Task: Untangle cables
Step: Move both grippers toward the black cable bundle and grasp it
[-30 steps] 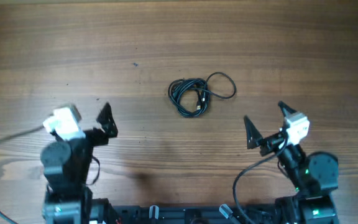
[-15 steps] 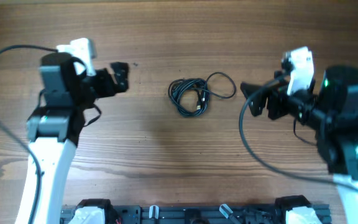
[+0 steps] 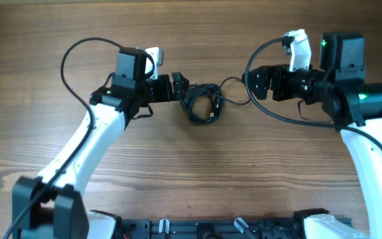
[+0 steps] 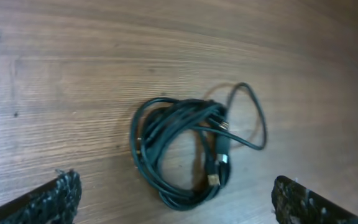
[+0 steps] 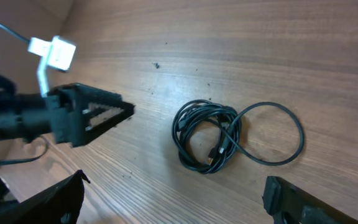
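the thin black cables (image 3: 203, 101) sit bunched up as one tight coil just above the middle of the overhead frame, flat on the brown wood-grain tabletop (image 3: 178, 33). one single loose loop (image 3: 236, 90) sticks out of the coil toward the right. in the left wrist view you can make out a couple of small plug ends (image 4: 219, 160) tucked along the right side of the coil, lying side by side.

the left tool (image 3: 180, 87) is right at the left edge of the coil in the overhead view. it overlaps the edge from above, but it's not actually touching the cord, just held well above it. its wrist view shows the two ribbed black fingers (image 4: 48, 199) way out at the bottom corners of the frame, so it's spread wide with nothing in it, and the coil lies between and ahead of them.

the right tool (image 3: 253, 83) is just beside the outer end of that loose loop, on the right, not touching as far as i can see. same deal in its own view: fingers (image 5: 297, 199) in the bottom corners, spread wide, gripping nothing, coil and loop centre frame.

the right wrist view also catches the left tool coming in from the left edge with a small white block (image 5: 51, 53) above it. a tiny dark speck (image 5: 157, 65) sits on the wood above-left of the coil. thick black wires (image 3: 71, 73) arc off both arms.
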